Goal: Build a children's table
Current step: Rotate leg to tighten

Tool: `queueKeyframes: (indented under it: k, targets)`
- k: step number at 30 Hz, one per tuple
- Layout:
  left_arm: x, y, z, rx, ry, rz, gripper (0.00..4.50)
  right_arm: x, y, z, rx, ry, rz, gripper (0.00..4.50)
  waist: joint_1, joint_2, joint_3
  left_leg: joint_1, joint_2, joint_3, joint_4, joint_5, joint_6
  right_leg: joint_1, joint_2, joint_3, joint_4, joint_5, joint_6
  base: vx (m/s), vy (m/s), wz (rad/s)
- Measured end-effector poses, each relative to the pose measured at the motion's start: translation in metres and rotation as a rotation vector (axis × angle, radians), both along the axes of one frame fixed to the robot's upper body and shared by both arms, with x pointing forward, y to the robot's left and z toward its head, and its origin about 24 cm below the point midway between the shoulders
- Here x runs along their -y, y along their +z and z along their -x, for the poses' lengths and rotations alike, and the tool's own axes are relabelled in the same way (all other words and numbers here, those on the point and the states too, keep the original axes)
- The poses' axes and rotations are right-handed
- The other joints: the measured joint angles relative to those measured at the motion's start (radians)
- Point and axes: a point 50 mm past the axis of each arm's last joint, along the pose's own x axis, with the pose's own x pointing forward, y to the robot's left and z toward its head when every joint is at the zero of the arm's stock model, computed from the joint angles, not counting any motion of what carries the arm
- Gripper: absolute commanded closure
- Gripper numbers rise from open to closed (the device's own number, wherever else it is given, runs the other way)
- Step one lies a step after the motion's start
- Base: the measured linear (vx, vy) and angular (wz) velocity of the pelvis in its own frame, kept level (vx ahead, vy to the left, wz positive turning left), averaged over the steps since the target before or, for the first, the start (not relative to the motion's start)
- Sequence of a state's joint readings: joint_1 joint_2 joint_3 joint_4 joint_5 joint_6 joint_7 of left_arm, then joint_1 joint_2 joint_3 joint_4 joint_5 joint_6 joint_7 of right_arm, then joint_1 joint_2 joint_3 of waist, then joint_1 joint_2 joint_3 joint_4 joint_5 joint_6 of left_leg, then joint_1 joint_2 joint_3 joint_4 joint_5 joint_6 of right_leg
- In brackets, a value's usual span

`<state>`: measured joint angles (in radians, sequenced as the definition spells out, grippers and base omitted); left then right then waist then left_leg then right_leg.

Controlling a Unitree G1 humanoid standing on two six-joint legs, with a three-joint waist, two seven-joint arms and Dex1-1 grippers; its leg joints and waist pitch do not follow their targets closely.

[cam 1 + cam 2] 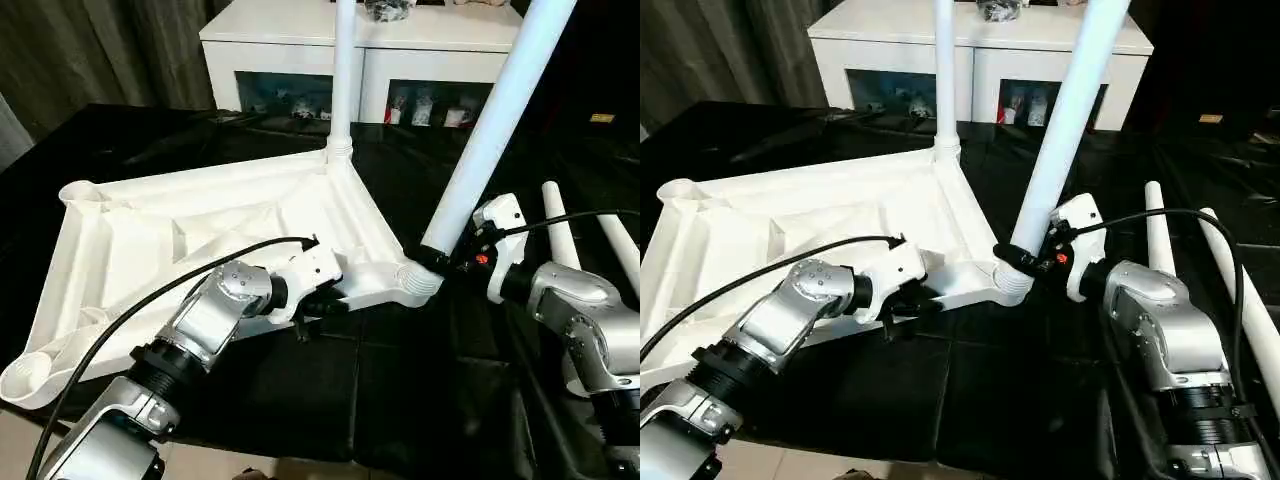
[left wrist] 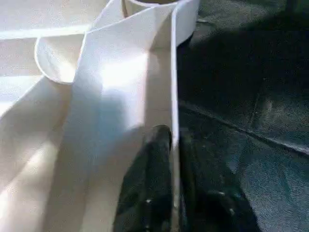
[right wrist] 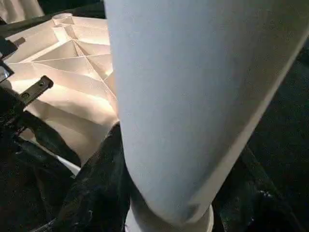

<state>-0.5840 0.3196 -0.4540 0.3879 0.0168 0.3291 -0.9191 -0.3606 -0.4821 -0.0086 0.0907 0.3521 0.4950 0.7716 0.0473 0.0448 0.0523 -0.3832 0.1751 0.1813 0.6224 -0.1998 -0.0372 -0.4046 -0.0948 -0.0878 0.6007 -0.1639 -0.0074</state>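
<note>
Two legs stand in the upturned table top (image 1: 200,235): one upright in its far corner (image 1: 345,70), one leaning in the near right corner (image 1: 490,130), not yet seated by my judgement. Two spare legs (image 1: 560,235) lie right of the top, and the top's two left sockets (image 1: 80,192) are empty. The left gripper (image 2: 175,193) pinches the top's near rim wall; the right gripper (image 1: 1035,262) clasps the leaning leg's foot. A black table (image 1: 400,400) carries the top; beyond stands a white cabinet (image 1: 420,40).
</note>
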Motion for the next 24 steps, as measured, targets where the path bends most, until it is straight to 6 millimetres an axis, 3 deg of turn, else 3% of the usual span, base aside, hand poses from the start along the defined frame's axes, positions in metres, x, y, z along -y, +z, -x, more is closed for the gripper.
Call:
queueKeyframes:
  k: [5, 10, 24]
  targets:
    - [0.002, -0.001, 0.0, -0.005, -0.008, 0.001, 4.48, -0.002, -0.001, -0.001, -0.001, 0.001, 0.001, 2.64, 0.0, 0.0, 0.0, 0.0, 0.0, 0.0, 0.0, 0.0, 0.0, 0.0, 0.0, 0.0, 0.0, 0.0, 0.0, 0.0, 0.0, 0.0]
    - [0.008, -0.002, -0.002, -0.022, -0.029, 0.02, 4.5, -0.007, -0.003, -0.002, 0.011, 0.002, -0.009, 2.64, 0.009, 0.003, -0.002, 0.001, -0.001, 0.0, 0.0, 0.0, 0.0, 0.001, 0.0, 0.002, 0.0, 0.0, 0.0, 0.0, 0.0, 0.0]
    - [0.006, -0.003, -0.003, -0.039, -0.039, 0.026, 4.5, -0.008, -0.01, -0.011, 0.022, -0.027, 0.018, 2.64, 0.006, 0.005, -0.003, 0.002, -0.001, 0.0, 0.0, 0.0, 0.0, 0.002, 0.0, 0.002, 0.0, 0.0, 0.0, 0.0, 0.0, 0.0]
